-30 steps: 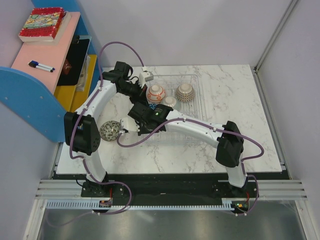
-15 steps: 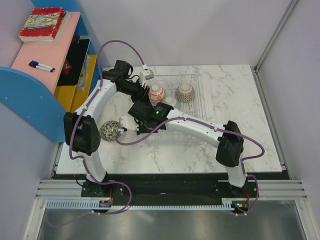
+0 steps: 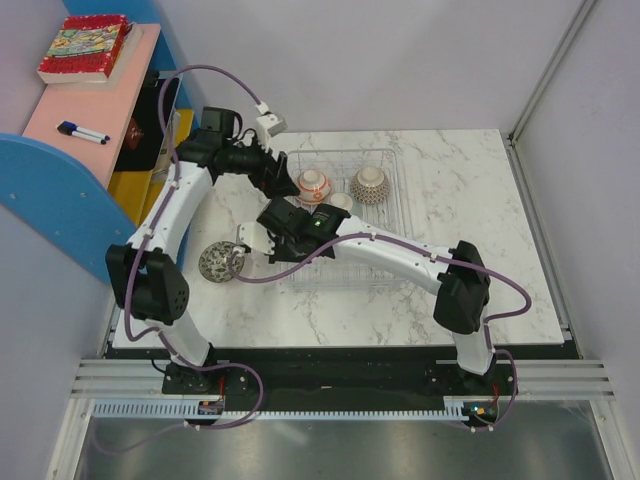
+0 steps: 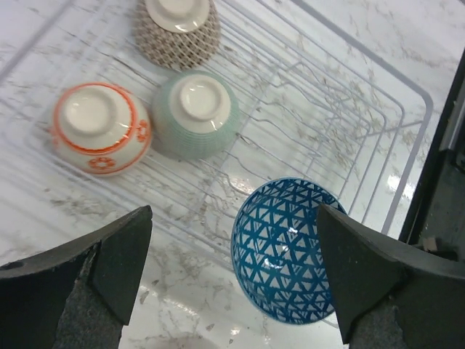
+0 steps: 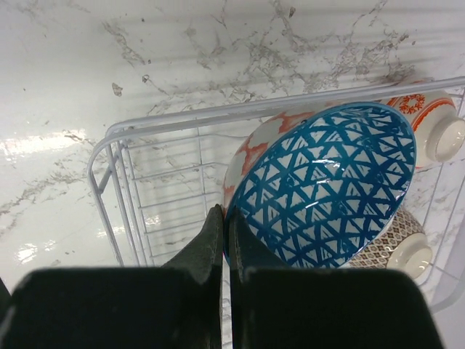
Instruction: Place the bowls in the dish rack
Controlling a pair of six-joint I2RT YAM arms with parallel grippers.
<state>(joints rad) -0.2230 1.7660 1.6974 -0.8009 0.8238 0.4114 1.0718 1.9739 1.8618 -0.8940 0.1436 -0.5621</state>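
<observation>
The silver wire dish rack [image 4: 407,138] holds three upturned bowls: an orange-and-white bowl [image 4: 98,127], a pale green bowl [image 4: 196,113] and a brown patterned bowl [image 4: 178,29]. My left gripper [image 4: 236,243] hangs wide open above the rack's left end, holding nothing. My right gripper [image 5: 227,214] is shut on the rim of a blue triangle-patterned bowl [image 5: 327,189]. That bowl is tilted on edge over the rack's left end, beside the orange-and-white bowl [image 5: 429,116]. A grey patterned bowl [image 3: 220,261] lies on the marble table left of the rack [image 3: 395,165].
A pink and blue shelf [image 3: 90,110] with a book [image 3: 85,48] and a marker stands at the far left. Both arms crowd the rack's left end, the left gripper [image 3: 280,172] just behind the right wrist [image 3: 298,225]. Grey walls enclose the table.
My left gripper opened and moved up. My right arm shifted slightly left, still gripping the blue bowl.
</observation>
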